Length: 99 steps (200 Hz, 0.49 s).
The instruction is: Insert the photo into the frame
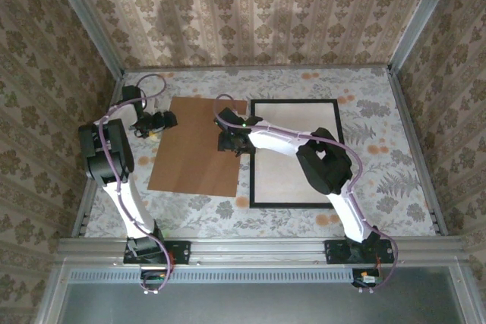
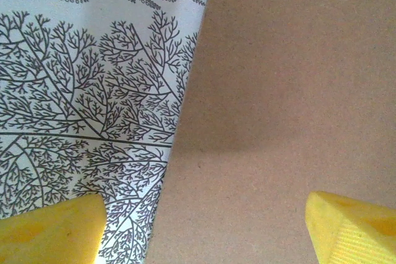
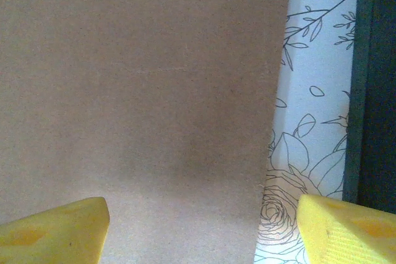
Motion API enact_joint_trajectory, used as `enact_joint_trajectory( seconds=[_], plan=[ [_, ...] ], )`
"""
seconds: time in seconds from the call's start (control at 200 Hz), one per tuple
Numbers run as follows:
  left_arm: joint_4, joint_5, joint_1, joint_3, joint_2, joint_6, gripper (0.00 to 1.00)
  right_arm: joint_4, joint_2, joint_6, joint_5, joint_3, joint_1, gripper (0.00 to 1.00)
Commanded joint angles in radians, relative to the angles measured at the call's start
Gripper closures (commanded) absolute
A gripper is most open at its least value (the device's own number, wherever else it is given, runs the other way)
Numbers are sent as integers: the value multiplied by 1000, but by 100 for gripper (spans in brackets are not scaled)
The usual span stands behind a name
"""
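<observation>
The black frame point(image 1: 295, 101) lies flat right of centre, and the photo point(image 1: 277, 180) fills it with its plain cream side up. Left of it lies a brown backing board point(image 1: 194, 149). My left gripper point(image 1: 163, 121) is open over the board's left edge point(image 2: 284, 91); one yellow finger point(image 2: 49, 230) is over the tablecloth, the other over the board. My right gripper point(image 1: 230, 142) is open over the board's right edge point(image 3: 142, 78), with the frame's black bar point(image 3: 374, 91) just beyond its right finger point(image 3: 346, 230). Neither gripper holds anything.
A floral tablecloth point(image 1: 364, 127) covers the table, which has patterned walls on three sides. The right arm's forearm point(image 1: 288, 140) and dark elbow cross above the frame. A narrow strip of cloth point(image 3: 309, 122) separates board and frame.
</observation>
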<state>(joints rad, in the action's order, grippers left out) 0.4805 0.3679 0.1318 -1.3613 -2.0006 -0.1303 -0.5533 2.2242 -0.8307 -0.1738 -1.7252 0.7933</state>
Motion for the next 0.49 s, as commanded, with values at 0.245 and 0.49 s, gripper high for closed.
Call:
enact_joint_trajectory(
  seconds=[0.245,0.49],
  plan=[
    [26,37,-3,17,-1,21,17,-37,90,-41,-2,-82,15,21],
    [2,86,-10,47,3,8,22,-14,114,-63,34,-90,17,22]
  ],
)
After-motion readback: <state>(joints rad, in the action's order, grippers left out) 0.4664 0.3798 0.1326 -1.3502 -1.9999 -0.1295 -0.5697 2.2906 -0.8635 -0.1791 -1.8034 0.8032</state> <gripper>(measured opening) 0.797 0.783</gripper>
